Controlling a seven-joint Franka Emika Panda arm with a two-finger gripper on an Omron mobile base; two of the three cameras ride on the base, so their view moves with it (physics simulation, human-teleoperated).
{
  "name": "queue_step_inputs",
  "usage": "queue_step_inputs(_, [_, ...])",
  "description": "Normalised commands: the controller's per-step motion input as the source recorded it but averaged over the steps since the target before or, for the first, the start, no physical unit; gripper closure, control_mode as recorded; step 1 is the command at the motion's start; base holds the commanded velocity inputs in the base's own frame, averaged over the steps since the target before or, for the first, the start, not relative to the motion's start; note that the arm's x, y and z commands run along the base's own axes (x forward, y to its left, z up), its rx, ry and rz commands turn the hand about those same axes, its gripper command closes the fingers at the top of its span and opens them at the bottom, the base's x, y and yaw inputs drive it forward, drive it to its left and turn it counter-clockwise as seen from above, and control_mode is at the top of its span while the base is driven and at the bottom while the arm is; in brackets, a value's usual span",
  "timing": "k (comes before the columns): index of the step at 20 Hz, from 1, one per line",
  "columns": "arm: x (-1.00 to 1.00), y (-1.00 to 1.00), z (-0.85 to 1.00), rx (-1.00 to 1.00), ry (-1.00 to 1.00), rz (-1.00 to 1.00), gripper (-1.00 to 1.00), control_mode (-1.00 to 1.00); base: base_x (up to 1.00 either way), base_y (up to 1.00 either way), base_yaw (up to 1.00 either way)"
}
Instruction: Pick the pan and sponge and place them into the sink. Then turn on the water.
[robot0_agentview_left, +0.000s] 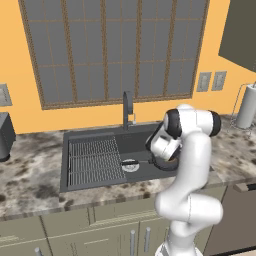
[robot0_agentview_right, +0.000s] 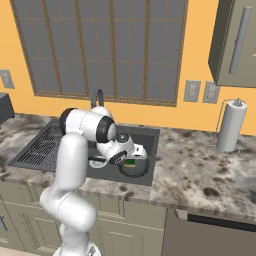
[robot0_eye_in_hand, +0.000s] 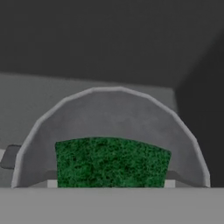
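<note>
Starting at the jaws, note that the gripper (robot0_agentview_right: 131, 161) sits low inside the sink (robot0_agentview_left: 100, 132), and the fingertips themselves are hidden, so you cannot tell how far apart they stand. In the hand view, the green top of the sponge (robot0_eye_in_hand: 111, 162) lies directly ahead of the jaws and very close. Whether the fingers clamp it or have let go cannot be read from these pictures; treat the grip state as unknown.

Around the sponge, the curved grey wall of the pan (robot0_eye_in_hand: 113, 109) rises on the far side of the jaws and to both flanks. Judge from this that the sponge is inside the pan or just above its floor. In the right base view the pan (robot0_agentview_right: 134, 169) rests on the sink floor just below the gripper, with a patch of green and yellow at the gripper tip.

Beyond the pan, the draining grid (robot0_agentview_left: 95, 161) and the drain (robot0_agentview_left: 130, 165) lie to one side.

Task status, as a judgement: the pan is placed. The sponge is at or near its place. The faucet (robot0_agentview_left: 128, 107) behind the basin shows no water, so turning it on remains.
</note>
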Motion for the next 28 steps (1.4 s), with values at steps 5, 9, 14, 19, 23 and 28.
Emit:
queue_step_inputs(5, [0.0, -0.12, 0.0, 0.13, -0.01, 0.02, -1.0, -1.0, 0.0, 0.0, 0.0])
queue_step_inputs(9, [-0.01, -0.01, 0.0, 0.06, -0.03, 0.02, -1.0, -1.0, 0.0, 0.0, 0.0])
queue_step_inputs(14, [-0.27, -0.04, 0.04, 0.06, -0.08, 0.0, -1.0, -1.0, 0.0, 0.0, 0.0])
queue_step_inputs(19, [-0.17, 0.0, 0.23, 0.02, 0.0, 0.0, -1.0, -1.0, 0.0, 0.0, 0.0])
queue_step_inputs(23, [-0.14, 0.0, 0.37, 0.03, 0.0, 0.0, -1.0, -1.0, 0.0, 0.0, 0.0])
queue_step_inputs(28, [-0.04, 0.0, 0.61, 0.03, 0.0, 0.0, -1.0, -1.0, 0.0, 0.0, 0.0])
